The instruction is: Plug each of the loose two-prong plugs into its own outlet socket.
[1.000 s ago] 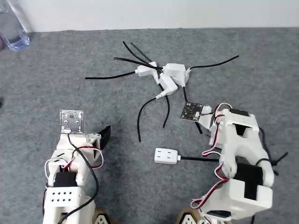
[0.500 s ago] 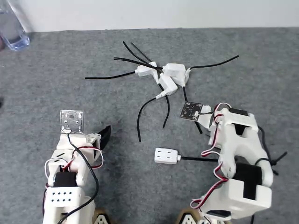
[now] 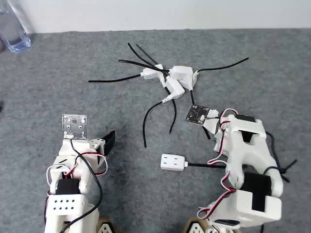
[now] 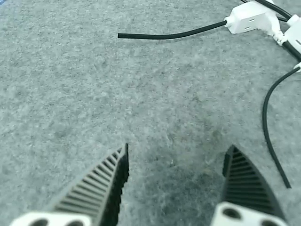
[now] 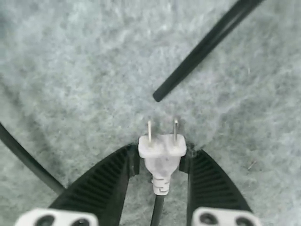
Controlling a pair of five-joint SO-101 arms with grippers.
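White two-prong plug [image 5: 161, 147] between right claw's fingers, not yet gripped, prongs forward; white outlet socket [image 3: 173, 161] lying flat, slots up.

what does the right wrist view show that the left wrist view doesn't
Right wrist view, not the left: a white two-prong plug between the fingers of the right gripper, not yet clamped, prongs pointing away from it. Left wrist view, not the right: the left gripper, open and empty, and a white outlet socket. Both: grey carpet and loose black cords.
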